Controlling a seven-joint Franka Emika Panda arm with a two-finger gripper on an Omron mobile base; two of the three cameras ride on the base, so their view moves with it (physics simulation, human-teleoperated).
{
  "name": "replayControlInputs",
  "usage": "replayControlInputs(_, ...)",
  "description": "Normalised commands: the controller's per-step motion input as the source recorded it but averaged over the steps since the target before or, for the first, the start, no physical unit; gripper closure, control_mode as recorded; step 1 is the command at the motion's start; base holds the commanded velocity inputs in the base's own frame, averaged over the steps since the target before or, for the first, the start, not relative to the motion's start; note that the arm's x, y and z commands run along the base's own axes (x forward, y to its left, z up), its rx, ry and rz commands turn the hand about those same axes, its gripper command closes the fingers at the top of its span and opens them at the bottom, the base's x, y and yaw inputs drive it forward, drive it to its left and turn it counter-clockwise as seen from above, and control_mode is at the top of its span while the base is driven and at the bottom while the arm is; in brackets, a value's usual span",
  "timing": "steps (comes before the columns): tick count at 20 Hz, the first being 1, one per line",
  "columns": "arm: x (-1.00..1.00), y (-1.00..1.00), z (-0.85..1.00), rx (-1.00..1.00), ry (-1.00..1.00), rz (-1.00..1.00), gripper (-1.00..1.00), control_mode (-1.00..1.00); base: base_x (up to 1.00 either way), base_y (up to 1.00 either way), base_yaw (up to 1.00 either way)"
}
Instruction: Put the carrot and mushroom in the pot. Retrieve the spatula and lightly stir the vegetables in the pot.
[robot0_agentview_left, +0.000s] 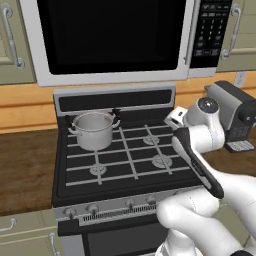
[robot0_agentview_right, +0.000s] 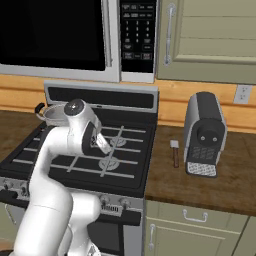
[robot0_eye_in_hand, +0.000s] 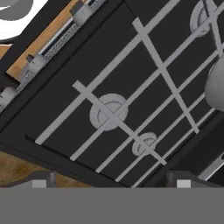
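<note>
The shiny steel pot (robot0_agentview_left: 92, 129) stands on the stove's back left burner; in the right base view the pot (robot0_agentview_right: 49, 114) peeks out from behind my arm. In the hand view its rounded wall (robot0_eye_in_hand: 217, 87) shows at the right edge. My gripper (robot0_eye_in_hand: 111, 181) hangs above the stove's right-hand burners, open, with nothing between its fingertips (robot0_eye_in_hand: 39, 180). The spatula (robot0_agentview_right: 175, 152) lies on the wooden counter just left of the coffee machine. The carrot and the mushroom are out of view.
A black gas stove (robot0_agentview_left: 125, 150) with grey grates and front knobs (robot0_agentview_left: 92, 207) sits under a microwave (robot0_agentview_left: 115, 35). A dark coffee machine (robot0_agentview_right: 204, 132) stands on the right counter. Wooden counter (robot0_agentview_left: 25, 165) runs on both sides.
</note>
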Motion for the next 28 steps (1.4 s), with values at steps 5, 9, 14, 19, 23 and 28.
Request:
replayControlInputs(5, -0.01, -0.59, -0.02, -0.29, 0.0, 0.0, -1.0, -1.0, 0.0, 0.0, 0.0)
replayControlInputs(9, 0.0, -0.62, -0.16, -0.27, 0.07, 0.02, -1.0, -1.0, 0.0, 0.0, 0.0)
replayControlInputs(14, 0.07, -0.78, -0.18, -0.16, 0.16, 0.09, -1.0, -1.0, 0.0, 0.0, 0.0)
replayControlInputs(19, 0.04, -0.69, -0.12, -0.12, 0.12, 0.09, -1.0, -1.0, 0.0, 0.0, 0.0)
replayControlInputs(23, 0.04, -0.38, -0.19, -0.08, 0.0, 0.05, -1.0, -1.0, 0.0, 0.0, 0.0)
replayControlInputs(28, 0.35, -0.27, -0.26, -0.01, 0.0, 0.03, -1.0, -1.0, 0.0, 0.0, 0.0)
